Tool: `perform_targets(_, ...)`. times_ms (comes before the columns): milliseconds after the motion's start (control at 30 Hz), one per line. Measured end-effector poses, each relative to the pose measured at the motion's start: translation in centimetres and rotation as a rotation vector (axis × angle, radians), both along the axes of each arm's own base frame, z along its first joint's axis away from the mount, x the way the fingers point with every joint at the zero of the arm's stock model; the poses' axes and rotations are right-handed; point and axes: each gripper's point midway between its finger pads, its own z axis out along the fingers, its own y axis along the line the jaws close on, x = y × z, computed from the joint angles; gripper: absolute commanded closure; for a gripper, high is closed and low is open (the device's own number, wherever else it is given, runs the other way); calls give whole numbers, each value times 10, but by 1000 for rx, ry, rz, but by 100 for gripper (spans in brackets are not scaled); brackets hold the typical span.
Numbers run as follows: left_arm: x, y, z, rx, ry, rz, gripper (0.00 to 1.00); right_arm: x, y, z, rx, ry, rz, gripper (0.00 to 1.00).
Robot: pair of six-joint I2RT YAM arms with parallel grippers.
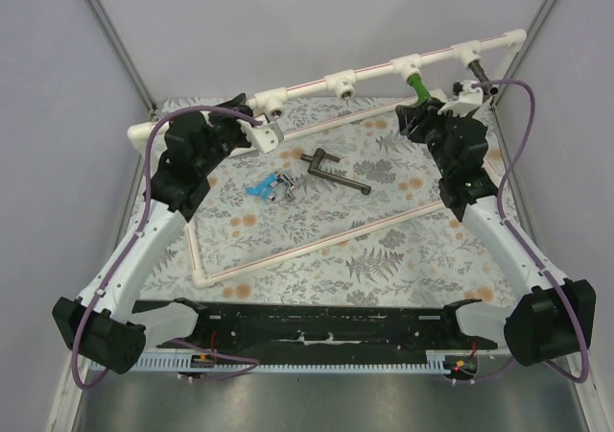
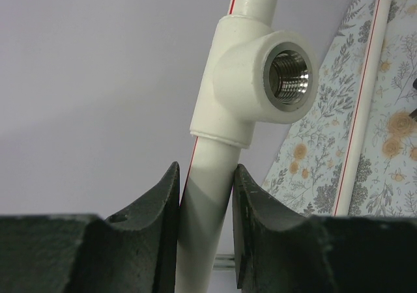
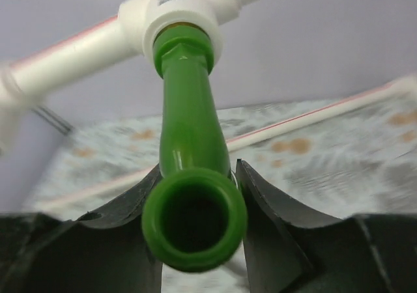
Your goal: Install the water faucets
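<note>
Your right gripper (image 3: 199, 172) pinches the green faucet (image 3: 187, 111), seated in its tee fitting (image 3: 176, 10). The faucet's long axis runs from the tee straight toward that wrist, so twist about that line. Left gripper (image 2: 206, 176) clamps the white pipe (image 2: 207, 156) below an unfilled tee (image 2: 247, 78).

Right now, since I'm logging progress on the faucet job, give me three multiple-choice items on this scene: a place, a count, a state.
1. Where is the green faucet? A) on the floor B) in a white fitting C) inside a box
2. How many faucets lie loose on the mat? A) one B) three C) five
3. The socket on the white pipe that the left gripper grips is: A) empty B) holding a blue faucet C) capped

1 B: its end sits in the fitting, right gripper clamped on it.
2 B: light blue, silver, dark grey.
3 A: bare threads show.
</note>
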Motion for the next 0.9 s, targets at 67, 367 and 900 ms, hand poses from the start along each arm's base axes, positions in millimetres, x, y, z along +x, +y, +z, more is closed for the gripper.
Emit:
perform_targets(67, -1, -3, 0, -1, -1, -12, 98, -3, 8, 2, 311, 54, -11, 100)
perform_targets(367, -4, -12, 1, -17, 2, -48, 98, -8, 33, 48, 1391, 226, 89, 59)
perform_targets(900, -6, -11, 1, -22, 9, -48, 98, -53, -51, 59, 1110, -73, -191, 2)
